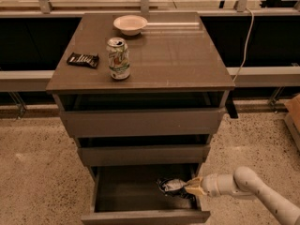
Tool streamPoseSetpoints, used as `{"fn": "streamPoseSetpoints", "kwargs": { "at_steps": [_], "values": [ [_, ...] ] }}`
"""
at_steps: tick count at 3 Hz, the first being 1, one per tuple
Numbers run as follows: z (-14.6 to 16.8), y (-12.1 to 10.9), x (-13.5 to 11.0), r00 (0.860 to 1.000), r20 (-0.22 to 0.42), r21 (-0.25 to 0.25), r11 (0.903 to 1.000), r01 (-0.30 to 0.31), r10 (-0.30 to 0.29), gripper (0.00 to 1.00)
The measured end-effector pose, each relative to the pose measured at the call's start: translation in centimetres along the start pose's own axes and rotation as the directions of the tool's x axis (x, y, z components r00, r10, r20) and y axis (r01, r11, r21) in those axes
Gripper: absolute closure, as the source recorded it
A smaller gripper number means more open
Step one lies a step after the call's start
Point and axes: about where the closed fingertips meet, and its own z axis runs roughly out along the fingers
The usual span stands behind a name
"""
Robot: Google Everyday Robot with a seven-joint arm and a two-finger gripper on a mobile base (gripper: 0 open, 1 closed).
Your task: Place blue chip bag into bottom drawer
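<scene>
The bottom drawer [145,216] is pulled wide open below the two drawers above it, its dark interior showing. The blue chip bag [171,186], crumpled and silvery-dark, is inside the drawer at its right side, low near the drawer floor. My gripper [191,187] reaches in from the right over the drawer's right wall, at the bag's right end. Its tan fingers [194,183] are opening at the bag's edge. The white arm [248,189] extends off to the lower right.
On the cabinet top [178,60] stand a green soda can [118,58], a flat black candy bar wrapper [83,60] and a white bowl [130,24]. The top and middle drawers are slightly open. A cardboard box [294,116] sits at the right edge on the speckled floor.
</scene>
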Motion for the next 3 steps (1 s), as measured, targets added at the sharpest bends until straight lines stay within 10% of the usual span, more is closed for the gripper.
{"fn": "streamPoseSetpoints", "kwargs": {
  "at_steps": [2,3],
  "values": [
    [0.51,0.24,-0.02,1.0,0.001,-0.008,1.0,-0.002,0.002,0.0],
    [0.53,0.25,-0.02,1.0,0.001,-0.009,1.0,-0.002,0.002,0.0]
  ]
}}
